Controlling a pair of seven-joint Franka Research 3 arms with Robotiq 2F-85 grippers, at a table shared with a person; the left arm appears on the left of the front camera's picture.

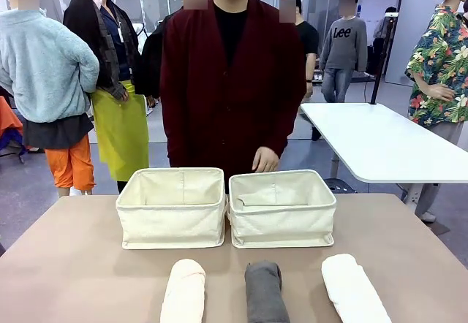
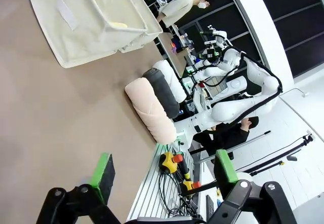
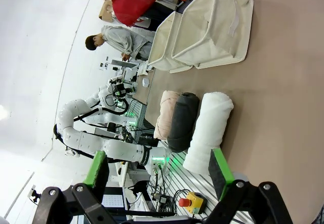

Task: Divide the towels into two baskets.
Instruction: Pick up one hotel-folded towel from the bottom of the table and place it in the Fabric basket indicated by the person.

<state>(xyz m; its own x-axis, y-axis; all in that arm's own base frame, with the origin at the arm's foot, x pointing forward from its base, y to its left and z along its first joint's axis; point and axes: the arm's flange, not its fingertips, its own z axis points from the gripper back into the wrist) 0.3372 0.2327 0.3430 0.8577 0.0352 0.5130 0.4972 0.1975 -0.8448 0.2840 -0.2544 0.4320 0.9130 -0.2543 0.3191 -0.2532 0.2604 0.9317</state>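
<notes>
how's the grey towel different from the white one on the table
The grey towel is dark, the white towel pale. The grey towel lies straight in the row's middle; the white towel lies slanted at its right end and looks thicker. Both are rolled on the table.

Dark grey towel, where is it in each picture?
Front view: the dark grey towel lies at the bottom middle, between the cream towel and the white towel.
Left wrist view: the dark grey towel lies near the middle, between the same two rolls.
Right wrist view: the dark grey towel lies near the middle, again between them.
Shared landmark: the two baskets standing side by side beyond the towels.
</notes>
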